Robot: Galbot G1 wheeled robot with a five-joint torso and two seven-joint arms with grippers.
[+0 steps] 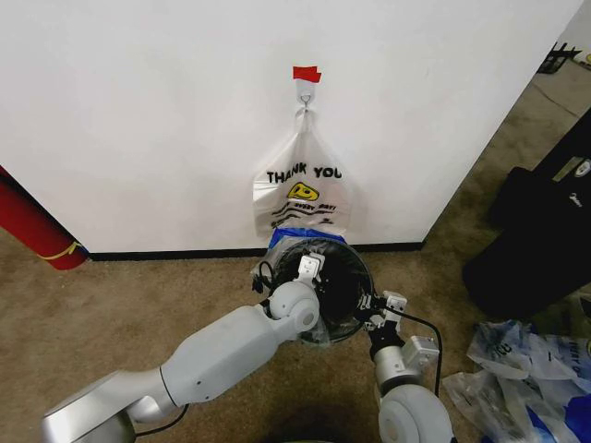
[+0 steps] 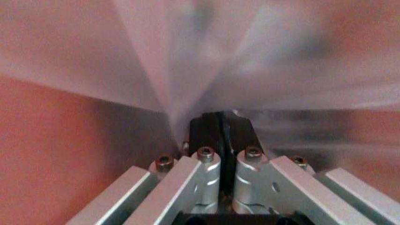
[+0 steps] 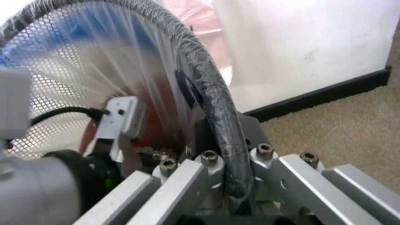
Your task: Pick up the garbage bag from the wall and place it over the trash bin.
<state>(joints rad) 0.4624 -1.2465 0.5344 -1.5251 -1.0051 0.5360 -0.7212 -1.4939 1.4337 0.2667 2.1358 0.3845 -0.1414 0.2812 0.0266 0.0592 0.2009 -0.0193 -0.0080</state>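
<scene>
Carpet — left claw (image 2: 220, 123) inside trash bin (image 1: 355, 268).

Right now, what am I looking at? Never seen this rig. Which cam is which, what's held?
This is a wheeled robot with two arms, each ending in a two-finger gripper. The wide picture comes from its head camera, looking down at a carpeted floor by a white wall. The other two come from cameras on each wrist.

On the floor stands a black mesh trash bin. The left gripper reaches down into it; its wrist picture shows its fingers pressed together on the thin see-through garbage bag. The right gripper sits at the bin's rim, which runs between its fingers with bag plastic wrapped over it.

A white "THANK YOU" bag hangs on a wall hook. Loose plastic bags lie on the right.
</scene>
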